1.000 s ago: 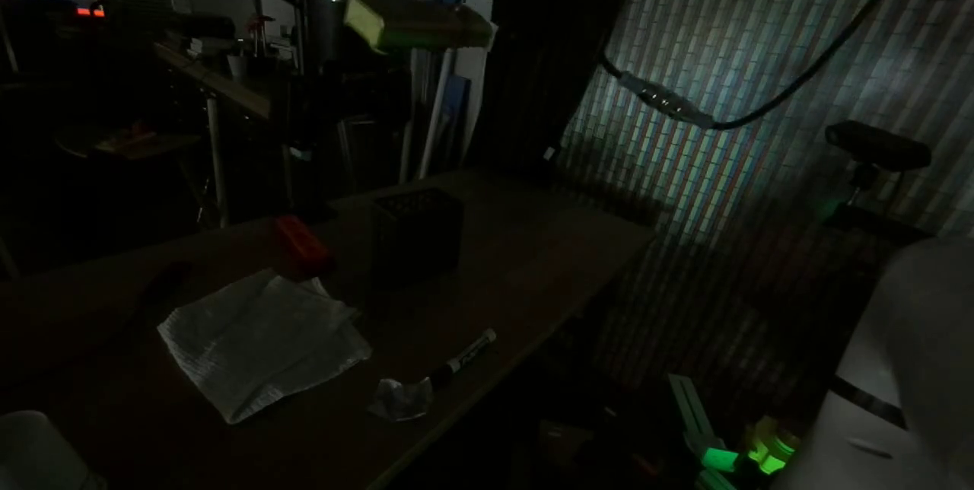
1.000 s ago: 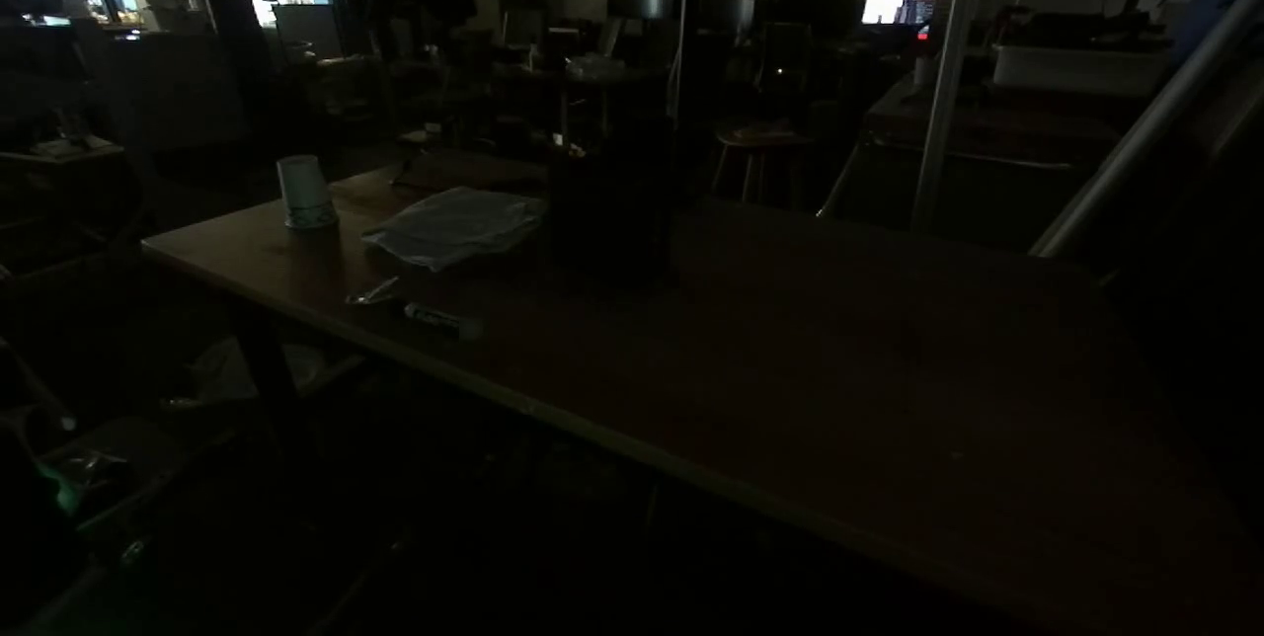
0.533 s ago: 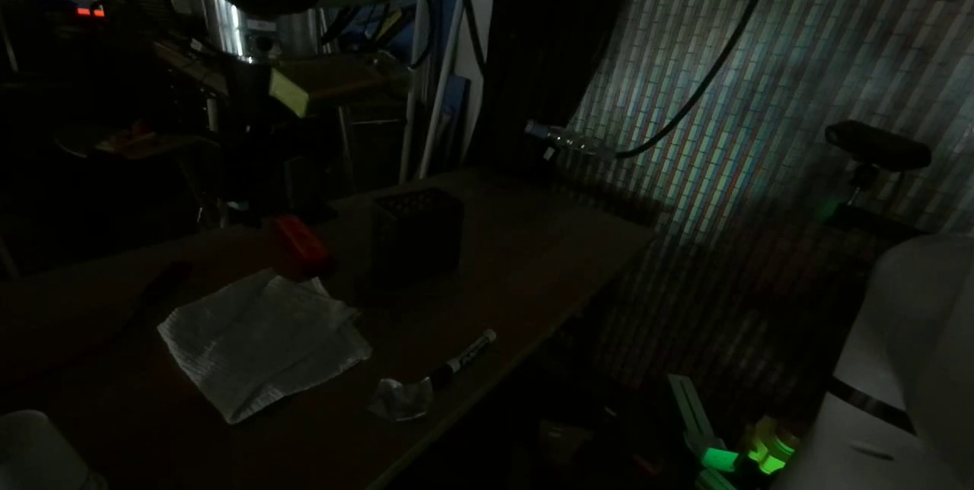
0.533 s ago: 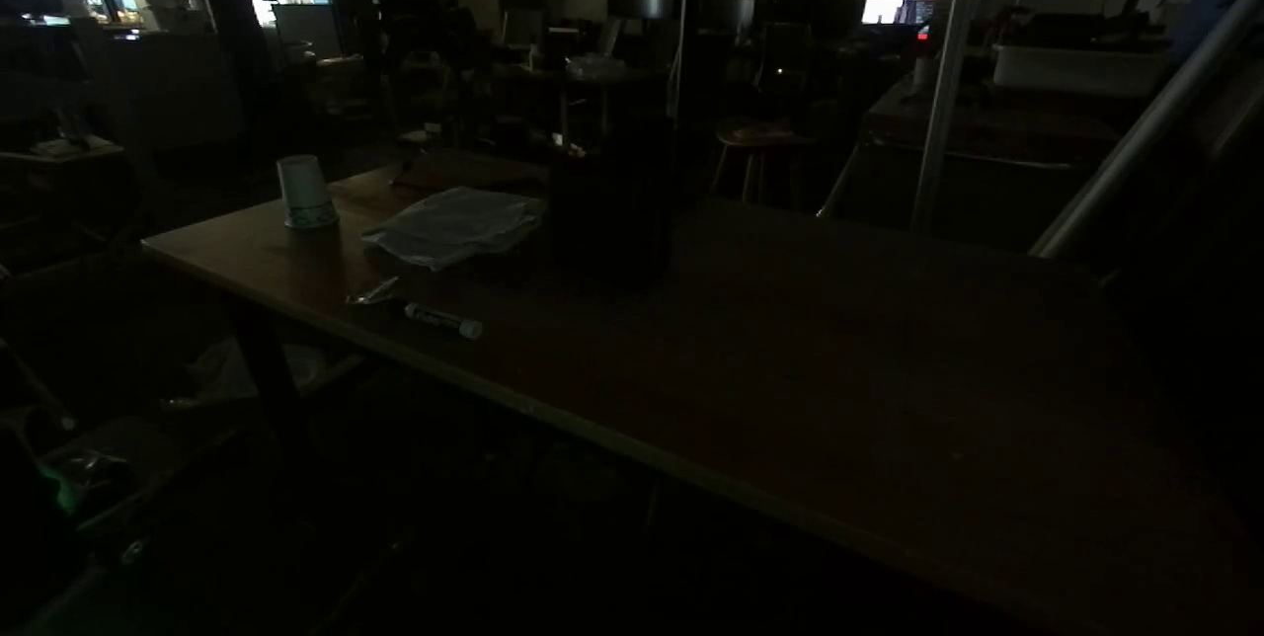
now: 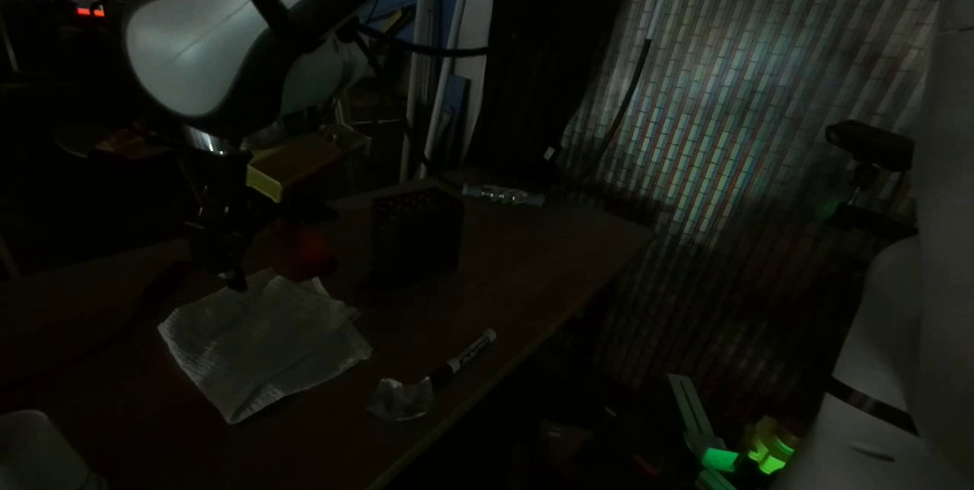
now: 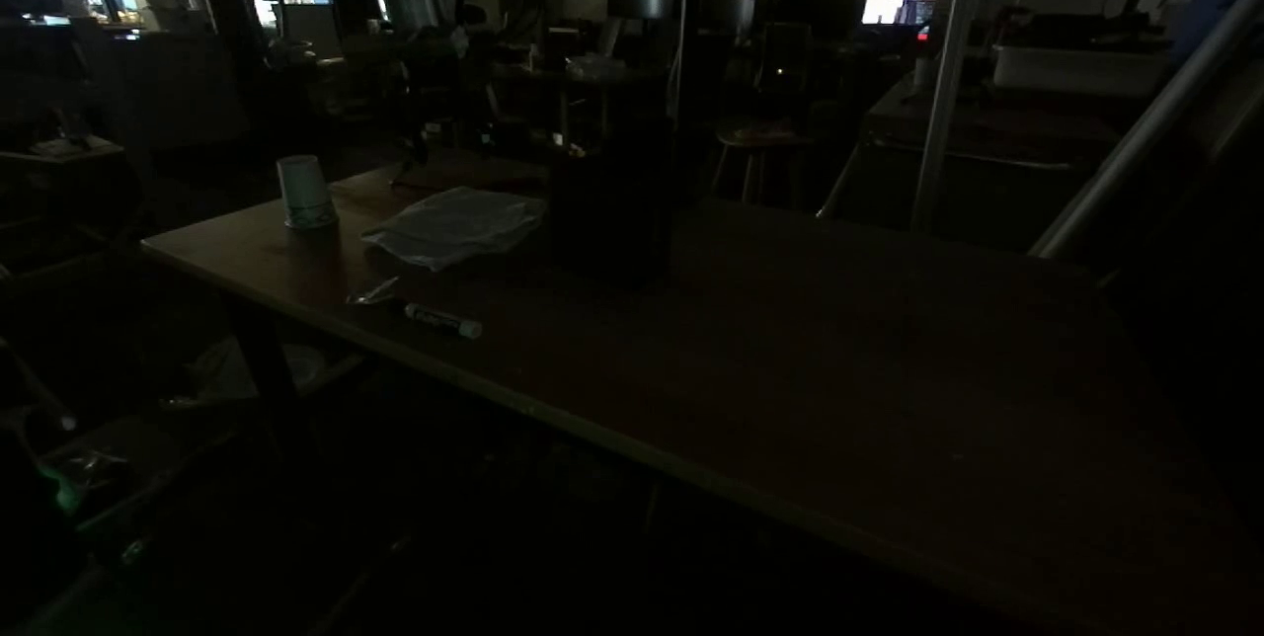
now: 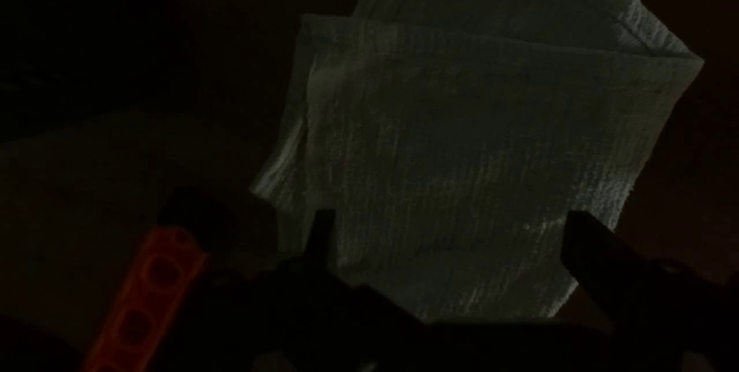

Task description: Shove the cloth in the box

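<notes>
The cloth [image 5: 266, 345], pale and wrinkled with folded-over edges, lies flat on the table in both exterior views. To one side of it stands the box [image 5: 417, 239], dark and upright; in an exterior view the box [image 6: 610, 211] is almost black. My gripper [image 7: 452, 215] is open, its dark fingers [image 7: 583, 245] spread wide over the cloth [image 7: 479, 129] with nothing gripped. In an exterior view the gripper hangs at the cloth's far edge; whether its tips touch the fabric I cannot tell in this dim light.
A red object [image 5: 308, 250] lies beyond the cloth's far edge, beside the box. Near the table's front edge are a marker [image 5: 472, 349] and a crumpled clear wrapper [image 5: 403, 400]. An upturned paper cup [image 6: 306, 192] stands by the table's end. An arm cable connector [image 5: 502, 195] hangs behind the box.
The arm has come down into view, and my gripper has dropped to the cloth's far edge. The hanging cable swung down with it. Cloth and box have stayed put.
</notes>
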{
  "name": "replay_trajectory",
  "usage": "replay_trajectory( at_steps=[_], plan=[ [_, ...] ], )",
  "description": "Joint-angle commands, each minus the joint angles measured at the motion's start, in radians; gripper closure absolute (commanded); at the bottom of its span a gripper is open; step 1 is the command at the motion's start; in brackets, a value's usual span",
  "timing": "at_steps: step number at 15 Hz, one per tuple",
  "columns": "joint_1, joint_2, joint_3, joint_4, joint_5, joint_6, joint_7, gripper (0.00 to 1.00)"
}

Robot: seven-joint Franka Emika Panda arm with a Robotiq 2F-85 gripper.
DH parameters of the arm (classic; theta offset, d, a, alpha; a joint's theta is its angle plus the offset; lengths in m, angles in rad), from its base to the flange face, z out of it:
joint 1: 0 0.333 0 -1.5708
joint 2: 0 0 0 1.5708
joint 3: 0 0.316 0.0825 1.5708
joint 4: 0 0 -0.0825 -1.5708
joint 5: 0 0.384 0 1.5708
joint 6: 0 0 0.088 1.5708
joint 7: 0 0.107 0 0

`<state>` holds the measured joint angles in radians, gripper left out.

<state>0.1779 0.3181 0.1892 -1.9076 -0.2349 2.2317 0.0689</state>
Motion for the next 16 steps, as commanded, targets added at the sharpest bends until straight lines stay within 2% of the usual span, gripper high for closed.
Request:
replay_trajectory(
  at_steps=[1, 9, 10, 12, 16],
  plan=[
    [0.017, 0.097, -0.032, 0.049, -0.012, 0.038, -0.034, 0.0],
    [0.018, 0.236, -0.045, 0.07, 0.009, 0.08, -0.098, 0.0],
    [0.016, 0.243, -0.04, 0.077, 0.022, 0.077, -0.103, 0.25],
    [0.009, 0.231, -0.031, 0.07, 0.046, 0.074, -0.115, 0.33],
    [0.01, 0.196, -0.027, 0.041, 0.065, 0.077, -0.122, 0.66]
  ],
)
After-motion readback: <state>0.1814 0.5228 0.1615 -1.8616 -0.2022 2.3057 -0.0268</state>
